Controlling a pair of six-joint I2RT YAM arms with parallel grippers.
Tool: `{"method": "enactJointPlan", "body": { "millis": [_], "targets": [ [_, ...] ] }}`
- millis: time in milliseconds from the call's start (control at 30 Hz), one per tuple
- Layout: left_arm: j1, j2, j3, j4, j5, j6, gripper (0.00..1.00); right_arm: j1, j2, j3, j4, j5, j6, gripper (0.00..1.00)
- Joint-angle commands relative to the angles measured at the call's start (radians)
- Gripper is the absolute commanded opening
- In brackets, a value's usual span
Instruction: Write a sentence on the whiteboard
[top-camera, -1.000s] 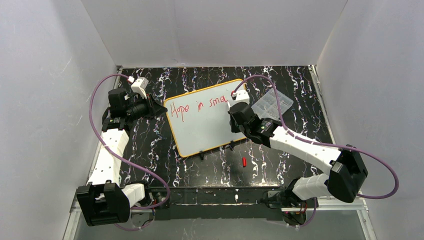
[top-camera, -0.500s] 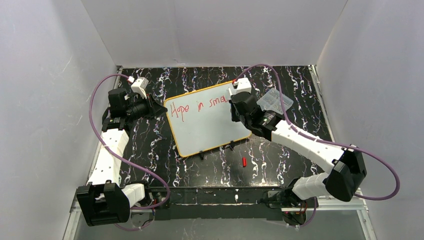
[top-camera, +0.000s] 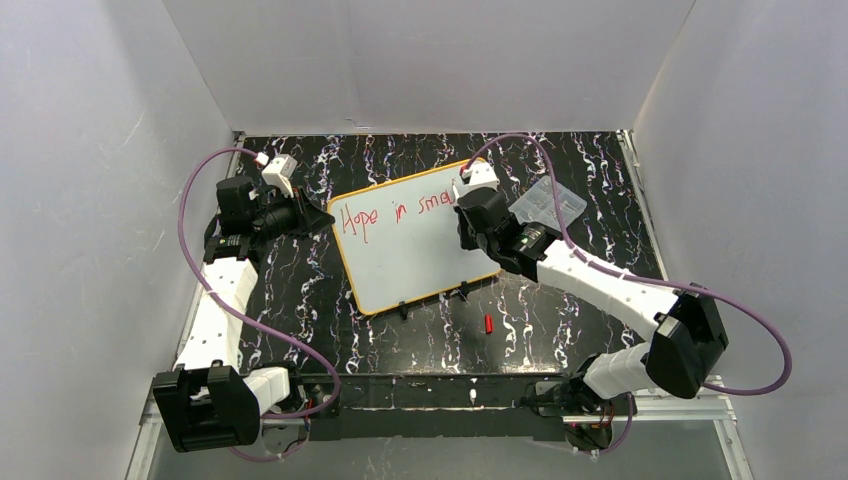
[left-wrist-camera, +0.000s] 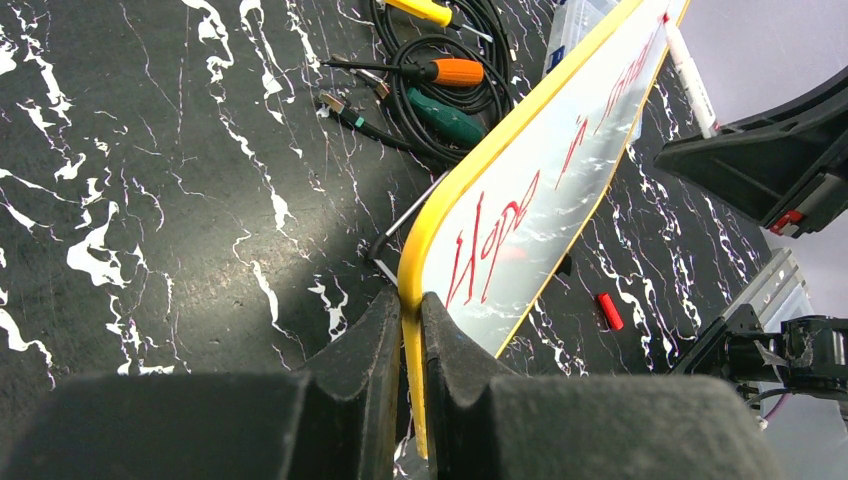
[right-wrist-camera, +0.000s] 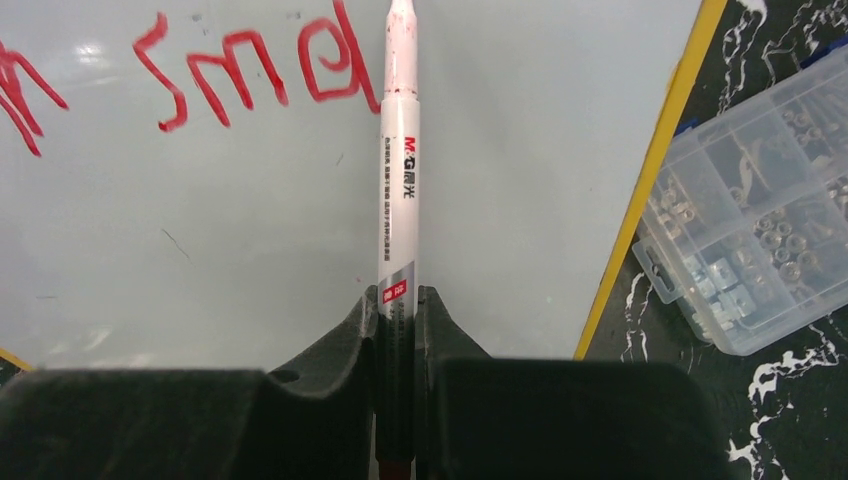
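The red handwritten sentence (top-camera: 395, 213) reads "Hope in sma" so far. It runs along the upper edge of the flat white whiteboard with the thin orange-yellow rim (top-camera: 415, 265), which lies turned at an angle in the centre of the top view. The white-barrelled red marker (right-wrist-camera: 398, 170) points its tip just right of the "a". We judge it sits there because the next letter belongs there, though we cannot tell whether the tip touches the surface. The right gripper (right-wrist-camera: 398, 305) is clamped on the marker's lower barrel. Its arm reaches from the lower right of the top view diagonally up to the board's upper right part, wrist bent down over it. The left gripper (left-wrist-camera: 410, 315) pinches the rim at the board's upper-left corner, and we judge this steadies the board against the pen's push. That arm runs up the left side of the frame. A clear plastic compartment box (top-camera: 548, 203) lies just past the board's right edge. A small red cap (top-camera: 489, 323) lies on the black marbled table (top-camera: 300, 300) below the board.
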Motion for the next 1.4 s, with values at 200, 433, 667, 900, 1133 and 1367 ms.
{"method": "enactJointPlan", "body": {
  "millis": [200,433,667,900,1133,1367],
  "targets": [
    [-0.006,-0.034,-0.001,0.005,0.036,0.014,0.0,-0.001,-0.071,-0.126,-0.005,-0.074,0.106,0.01],
    [-0.006,-0.036,-0.001,0.005,0.036,0.014,0.0,0.003,-0.089,-0.125,-0.023,-0.036,0.111,0.01],
    [-0.006,-0.034,-0.001,0.005,0.033,0.016,0.0,0.001,-0.094,-0.007,-0.052,0.063,0.026,0.01],
    [-0.006,-0.031,-0.001,0.005,0.033,0.016,0.0,-0.023,-0.064,0.063,-0.038,0.072,-0.036,0.01],
    [-0.005,-0.027,0.001,0.005,0.034,0.017,0.0,-0.041,-0.027,0.076,-0.028,0.031,-0.052,0.01],
    [-0.006,-0.027,0.002,0.005,0.036,0.017,0.0,-0.049,-0.014,0.07,-0.036,0.016,-0.052,0.01]
  ]
}}
